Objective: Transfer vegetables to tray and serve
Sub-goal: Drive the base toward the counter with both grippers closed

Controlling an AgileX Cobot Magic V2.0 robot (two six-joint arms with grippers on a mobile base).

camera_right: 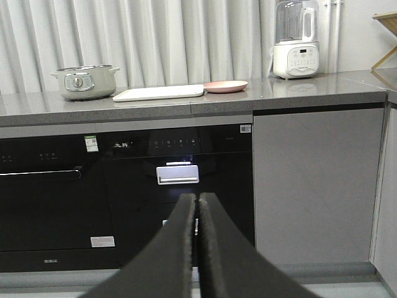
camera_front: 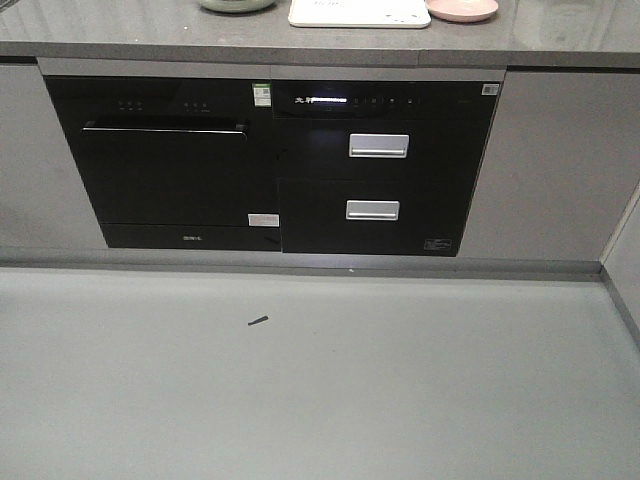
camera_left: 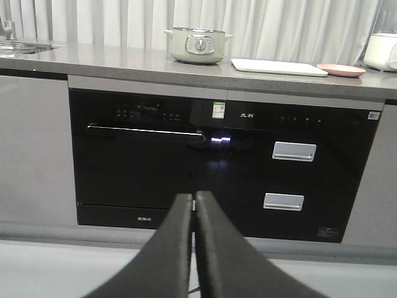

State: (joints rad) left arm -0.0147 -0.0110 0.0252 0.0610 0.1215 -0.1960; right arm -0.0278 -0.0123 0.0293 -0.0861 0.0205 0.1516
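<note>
left tool (camera_left: 193,197) pressed together, empty | right tool (camera_right: 197,197) pressed together, empty | tray (camera_right: 159,93) on surface (camera_right: 322,87), just beside pink plate (camera_right: 225,86)

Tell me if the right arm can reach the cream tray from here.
Probably not yet. Nothing blocks the tray, but it lies up on the counter, well beyond the shut right tool, which points at the black appliance fronts. The base likely must roll closer first.
</note>
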